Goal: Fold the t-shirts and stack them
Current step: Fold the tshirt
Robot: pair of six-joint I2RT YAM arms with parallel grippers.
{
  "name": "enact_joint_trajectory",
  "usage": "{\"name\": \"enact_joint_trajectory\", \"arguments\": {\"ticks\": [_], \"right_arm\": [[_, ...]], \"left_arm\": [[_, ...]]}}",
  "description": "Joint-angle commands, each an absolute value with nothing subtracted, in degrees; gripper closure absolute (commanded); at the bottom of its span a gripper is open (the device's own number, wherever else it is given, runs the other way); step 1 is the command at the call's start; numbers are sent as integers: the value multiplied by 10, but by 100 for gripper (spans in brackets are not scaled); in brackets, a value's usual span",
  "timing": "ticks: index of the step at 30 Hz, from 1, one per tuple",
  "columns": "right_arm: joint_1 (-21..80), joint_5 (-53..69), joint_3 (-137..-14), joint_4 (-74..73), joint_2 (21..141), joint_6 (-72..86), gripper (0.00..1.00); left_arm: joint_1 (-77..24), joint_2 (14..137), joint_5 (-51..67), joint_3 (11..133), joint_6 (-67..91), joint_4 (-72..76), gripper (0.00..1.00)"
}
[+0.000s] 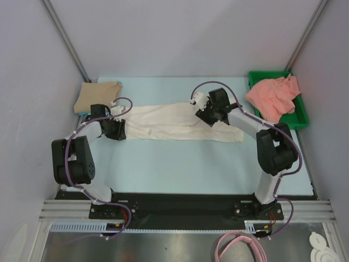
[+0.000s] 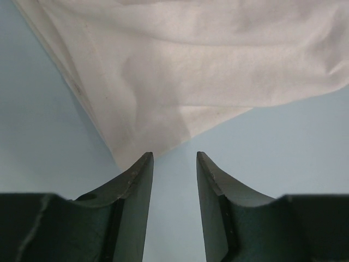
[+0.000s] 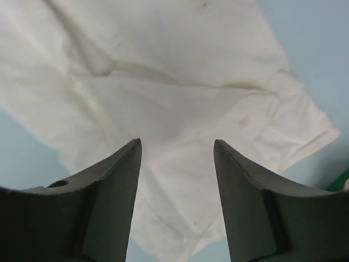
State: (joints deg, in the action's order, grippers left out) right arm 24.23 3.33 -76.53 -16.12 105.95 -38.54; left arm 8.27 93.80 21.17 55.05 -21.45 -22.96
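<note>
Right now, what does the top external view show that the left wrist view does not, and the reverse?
Only top external: the tan shirt, the salmon shirt in the green tray, the right gripper over the cream shirt. Only left wrist: the cream shirt's corner just ahead of the open left gripper. Both: cream shirt, left gripper, blue table.

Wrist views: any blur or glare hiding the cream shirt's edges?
Left wrist: cream shirt corner edge is clear, slightly soft; left tool dark, little detail. Right wrist: cloth bright, mildly washed out, folds readable beyond the right tool. Top external: even light, no glare on the shirt.
</note>
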Motion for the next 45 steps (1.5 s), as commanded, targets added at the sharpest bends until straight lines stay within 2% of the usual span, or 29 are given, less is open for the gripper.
{"name": "enact_joint_trajectory", "arguments": {"ticks": [1, 9, 21, 26, 30, 35, 39, 45], "right_arm": [[234, 115, -720, -206, 998, -376, 40], [226, 147, -723, -221, 1029, -371, 55], [216, 138, -732, -219, 1075, -374, 56], [215, 128, -732, -205, 1078, -374, 59], [215, 125, -742, -203, 1090, -376, 76], [218, 117, -743, -196, 1092, -377, 83], [220, 117, -742, -190, 1084, -376, 98], [238, 72, -755, -149, 1067, -399, 100]], "left_arm": [[81, 909, 244, 538, -221, -194, 58], [80, 945, 227, 535, -220, -174, 60], [78, 951, 218, 539, -216, -174, 61], [78, 950, 219, 539, -216, -174, 61], [78, 952, 219, 541, -216, -176, 61], [78, 954, 219, 541, -216, -178, 61], [78, 951, 220, 540, -217, -176, 61], [79, 947, 220, 536, -217, -174, 61]]}}
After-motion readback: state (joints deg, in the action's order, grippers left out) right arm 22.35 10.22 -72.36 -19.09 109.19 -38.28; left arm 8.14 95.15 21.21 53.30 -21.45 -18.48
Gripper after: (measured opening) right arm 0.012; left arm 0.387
